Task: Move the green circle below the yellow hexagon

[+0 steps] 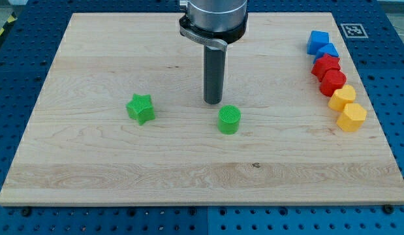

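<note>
Green circle [229, 120], frame centre; my tip [213, 102] just above-left of it.
No jaws, only a rod. Risk: off-centre push lets it slip aside, missing below yellow hexagon [351, 117].

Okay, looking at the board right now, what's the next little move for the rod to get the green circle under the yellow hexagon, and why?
Probably bring my tip round to the view's left of the green circle. The tip now sits just above the circle, slightly left, so a push from here would drive it toward the view's bottom. The yellow hexagon lies far to the view's right, lowest in the column of blocks, so the circle needs a rightward push.
</note>
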